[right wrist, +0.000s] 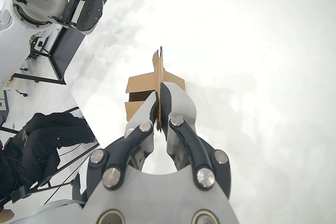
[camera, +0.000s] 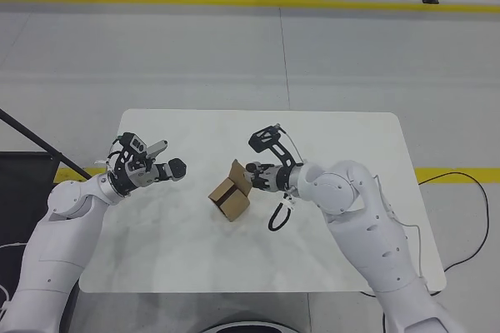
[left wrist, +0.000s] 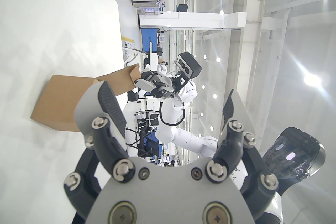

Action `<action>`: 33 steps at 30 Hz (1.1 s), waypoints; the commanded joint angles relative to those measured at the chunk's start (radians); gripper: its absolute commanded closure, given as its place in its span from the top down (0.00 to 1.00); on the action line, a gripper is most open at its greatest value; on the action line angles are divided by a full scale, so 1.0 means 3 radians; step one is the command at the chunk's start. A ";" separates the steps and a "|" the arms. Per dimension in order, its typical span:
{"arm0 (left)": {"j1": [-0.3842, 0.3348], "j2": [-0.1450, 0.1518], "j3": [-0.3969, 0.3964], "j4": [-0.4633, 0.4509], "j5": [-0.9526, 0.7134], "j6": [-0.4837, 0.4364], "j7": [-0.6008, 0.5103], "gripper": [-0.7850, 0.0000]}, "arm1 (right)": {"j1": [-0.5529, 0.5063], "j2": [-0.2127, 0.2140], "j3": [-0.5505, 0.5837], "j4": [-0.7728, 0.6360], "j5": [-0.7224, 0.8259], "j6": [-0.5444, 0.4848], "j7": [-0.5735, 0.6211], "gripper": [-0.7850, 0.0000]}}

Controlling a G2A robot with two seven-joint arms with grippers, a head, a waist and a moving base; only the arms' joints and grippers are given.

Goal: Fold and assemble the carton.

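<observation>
The right hand (right wrist: 160, 93) is clamped on a flap of the brown carton (camera: 230, 198) on the white table (camera: 333, 141), while the left hand (camera: 177, 169) hovers open nearby, apart from it

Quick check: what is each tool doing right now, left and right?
Left tool: open, holding nothing, apart from the carton.
Right tool: closed on a flap of the carton.

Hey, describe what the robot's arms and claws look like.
The left arm and right arm are glossy white rounded shells. The left claw and right claw have black linkages, silver bolts, grey base plates and pale fingers with black ribbed pads. A black cable loops by the right wrist.
</observation>
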 commanded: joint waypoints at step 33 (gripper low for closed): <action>0.0083 0.0000 0.0014 -0.0149 0.0084 0.0101 0.0170 1.00 | 0.0006 0.0051 -0.0045 -0.0022 0.0069 -0.0012 -0.0061 1.00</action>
